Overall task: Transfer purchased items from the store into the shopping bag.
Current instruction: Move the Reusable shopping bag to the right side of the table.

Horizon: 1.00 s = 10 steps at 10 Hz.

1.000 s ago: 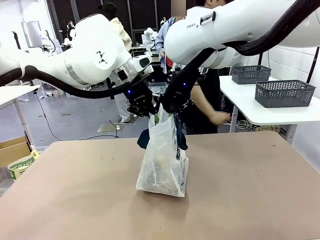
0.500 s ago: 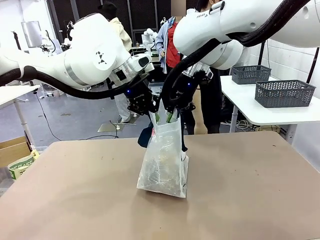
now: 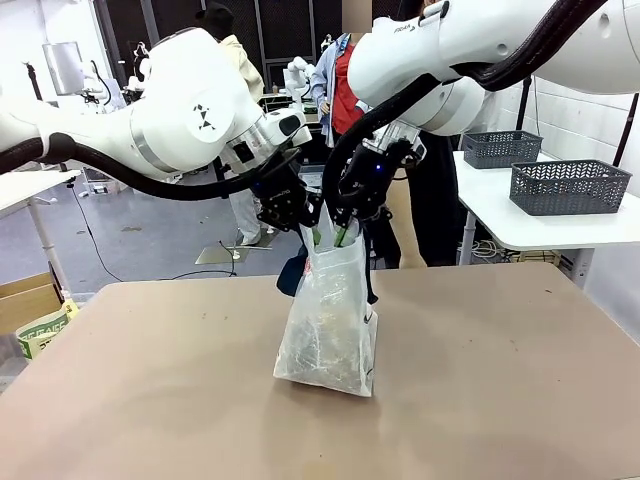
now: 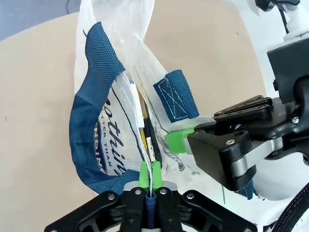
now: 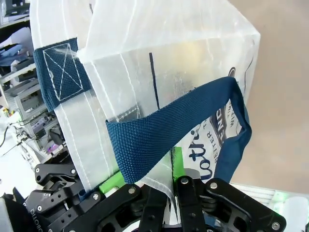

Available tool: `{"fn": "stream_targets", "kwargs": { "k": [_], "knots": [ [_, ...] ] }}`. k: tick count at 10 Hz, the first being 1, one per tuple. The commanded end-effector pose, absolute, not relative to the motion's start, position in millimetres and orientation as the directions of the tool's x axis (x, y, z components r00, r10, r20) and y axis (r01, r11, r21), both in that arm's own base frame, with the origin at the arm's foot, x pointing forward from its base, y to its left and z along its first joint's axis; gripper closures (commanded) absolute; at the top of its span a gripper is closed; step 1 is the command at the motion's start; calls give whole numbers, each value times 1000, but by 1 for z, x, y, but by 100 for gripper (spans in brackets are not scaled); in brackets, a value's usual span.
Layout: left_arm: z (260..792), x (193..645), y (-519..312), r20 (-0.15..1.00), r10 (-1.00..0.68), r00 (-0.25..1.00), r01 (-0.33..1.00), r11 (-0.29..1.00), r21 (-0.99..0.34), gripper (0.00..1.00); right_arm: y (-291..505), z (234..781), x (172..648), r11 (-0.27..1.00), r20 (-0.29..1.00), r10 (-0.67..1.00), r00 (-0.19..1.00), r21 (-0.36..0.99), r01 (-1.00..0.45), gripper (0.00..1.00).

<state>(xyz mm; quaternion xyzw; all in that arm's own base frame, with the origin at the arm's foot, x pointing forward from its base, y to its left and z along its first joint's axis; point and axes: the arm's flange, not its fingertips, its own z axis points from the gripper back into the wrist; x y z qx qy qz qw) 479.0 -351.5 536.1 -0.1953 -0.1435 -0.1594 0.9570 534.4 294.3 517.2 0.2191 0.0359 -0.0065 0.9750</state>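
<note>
My left gripper [image 3: 313, 232] and right gripper [image 3: 343, 234] each pinch the top rim of the tall translucent whitish plastic shopping bag [image 3: 328, 320] so it stands upright for loading.

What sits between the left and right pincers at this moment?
The top of the shopping bag: the left pincer and right pincer each pinch its rim, seen in the front view.
</note>
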Motion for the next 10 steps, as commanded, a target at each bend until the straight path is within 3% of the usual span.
{"fn": "stream_targets", "kwargs": {
  "k": [1, 8, 10],
  "knots": [
    [537, 480, -349, 336, -239, 911, 351, 876, -330, 100, 295, 517, 533, 903, -68, 15, 998, 430, 16, 100],
    [533, 476, -360, 350, -317, 881, 433, 839, -330, 100, 310, 515, 543, 886, -101, -114, 988, 440, 147, 100],
    [535, 474, -360, 334, -335, 881, 445, 828, -341, 60, 314, 516, 544, 894, -92, -124, 988, 422, 151, 100]
  ]
}}
